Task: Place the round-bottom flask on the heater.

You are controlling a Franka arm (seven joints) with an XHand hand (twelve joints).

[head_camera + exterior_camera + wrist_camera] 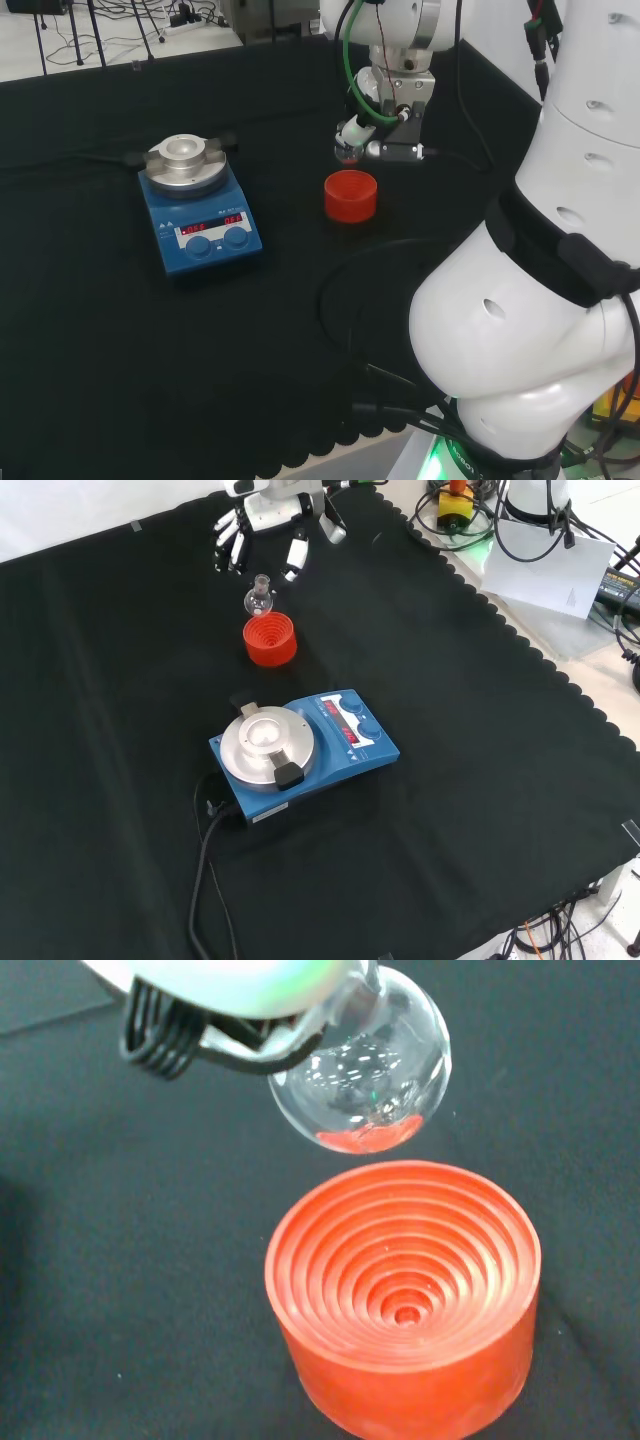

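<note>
Hand [262, 515] pinches the round-bottom flask [258, 600] by its neck, clear above the red ribbed stand [270, 639]. Heater [302, 750] sits at stand's six o'clock, front view; its print unreadable.

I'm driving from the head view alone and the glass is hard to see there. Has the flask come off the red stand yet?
Observer: Yes. In the wrist view the round-bottom flask hangs just above the red stand, with black cloth showing between them.
Operator: Anything inside the flask?
Observer: It looks empty in the wrist view. The red patch at the bottom of the bulb seems to be the stand's reflection.
Operator: Where does the hand have it?
Observer: In the front view the hand is above the flask, apparently at its neck.
</note>
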